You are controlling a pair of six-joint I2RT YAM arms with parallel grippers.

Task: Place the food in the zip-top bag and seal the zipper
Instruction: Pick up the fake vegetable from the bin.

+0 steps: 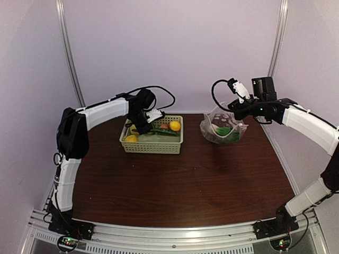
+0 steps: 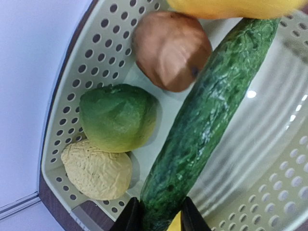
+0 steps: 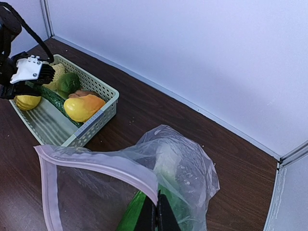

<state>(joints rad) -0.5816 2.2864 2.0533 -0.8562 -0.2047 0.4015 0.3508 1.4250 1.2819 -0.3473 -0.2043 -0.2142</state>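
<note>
My left gripper (image 2: 160,219) reaches down into the pale green basket (image 2: 96,48) and is shut on the near end of a long dark green cucumber (image 2: 207,120). Beside the cucumber lie a green-yellow fruit (image 2: 118,118), a pale lumpy yellow one (image 2: 96,168) and a brown one (image 2: 171,50). At the right, the clear zip-top bag (image 3: 187,168) stands on the table with green leafy food (image 3: 132,216) inside. My right gripper (image 3: 157,214) is shut on the zipper strip (image 3: 106,166) and holds the bag's mouth up and open. No slider tab shows.
The basket (image 1: 151,151) sits at the back left of the dark wood table, the bag (image 1: 222,127) at the back right, close to the rear wall. A yellow-orange mango (image 3: 84,107) lies at the basket's right end.
</note>
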